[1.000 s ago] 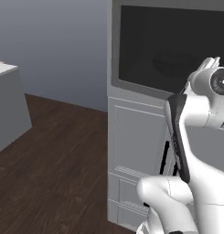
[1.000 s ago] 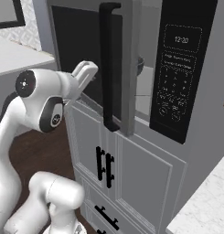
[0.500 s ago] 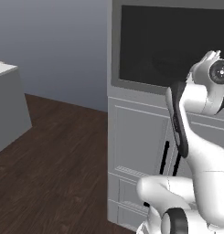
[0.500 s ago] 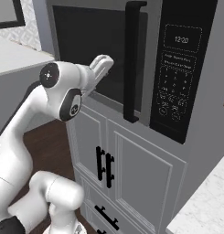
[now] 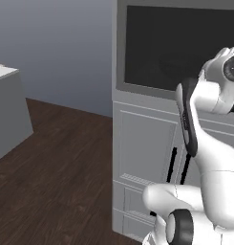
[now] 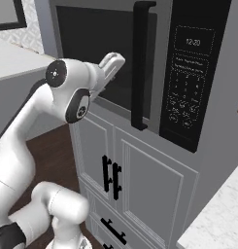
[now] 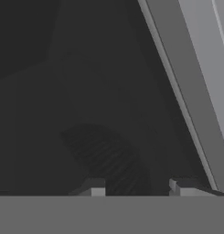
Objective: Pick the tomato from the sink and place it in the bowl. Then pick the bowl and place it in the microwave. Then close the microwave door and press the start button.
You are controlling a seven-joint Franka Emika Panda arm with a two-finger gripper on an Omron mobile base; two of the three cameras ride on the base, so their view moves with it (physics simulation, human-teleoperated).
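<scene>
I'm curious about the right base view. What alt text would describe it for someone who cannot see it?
A white robot arm reaches up against the dark glass of a built-in microwave's door, which looks shut. A tall black handle and a black keypad panel sit to the right, with grey cabinets below.

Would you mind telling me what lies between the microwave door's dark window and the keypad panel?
In the right base view, a tall black vertical handle stands between the dark window of the microwave door and the keypad panel.
</scene>
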